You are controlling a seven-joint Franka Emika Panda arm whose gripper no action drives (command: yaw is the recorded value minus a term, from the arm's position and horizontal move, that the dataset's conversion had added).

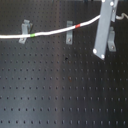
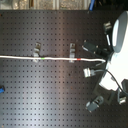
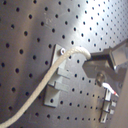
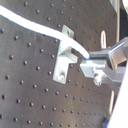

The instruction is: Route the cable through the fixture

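Observation:
The white cable (image 1: 50,32) stretches taut across the black pegboard from the first exterior view's left edge. It carries a green band (image 1: 32,35) and a red band (image 1: 77,24). On the way it crosses two grey fixtures, one (image 1: 24,31) by the green band and one (image 1: 70,29) by the red band. My gripper (image 1: 103,17) is shut on the cable partway along. In the second exterior view the cable (image 2: 60,59) runs level to the gripper (image 2: 104,62). Both wrist views show the cable (image 3: 47,82) (image 4: 40,27) passing over a fixture (image 3: 56,85) (image 4: 62,59) into the closed fingers (image 3: 100,64) (image 4: 100,67).
Grey parts are mounted on the arm (image 2: 90,46) (image 2: 89,71) (image 2: 95,104). Another fixture (image 1: 112,40) stands just behind the gripper. A small blue object (image 2: 1,90) lies at the second exterior view's left edge. The arm's white body (image 2: 119,35) fills the second exterior view's right side.

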